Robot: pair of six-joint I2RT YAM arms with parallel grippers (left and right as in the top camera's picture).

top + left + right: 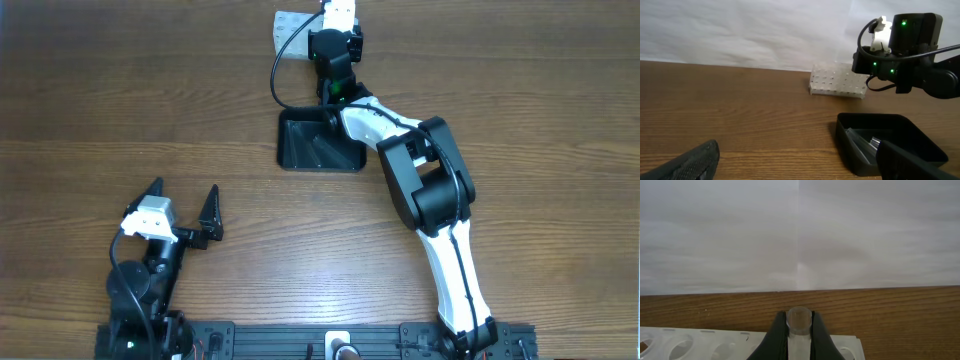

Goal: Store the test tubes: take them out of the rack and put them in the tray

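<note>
Your right gripper (799,316) is clamped on a clear cylindrical test tube (799,322) — the two dark fingers press its upper part from both sides, and its round top shows just above them. The tube stands upright directly over the white plastic rack with round holes (695,342), at the end of the rack on the right arm's side. Whether its lower end sits in a hole or is free, I cannot tell.

So I judge that you are in the step of pulling a tube out of the rack. The next move calls for a straight lift, without tilt, until the tube's bottom is above the rack's top face. Only then should you carry it toward the arm bases.

The black rectangular plastic tray (283,145) lies near the rack on that side, on the brown wooden tabletop (520,100), with a strip of bare wood between the two. In the left wrist view some clear tubes (862,140) seem to lie in it. There you should lower the tube and lay it flat before you release.

Your left gripper (184,202) is well apart from the rack, close to its own base, with fingers spread wide and nothing between them — I think it has no part in this step.
</note>
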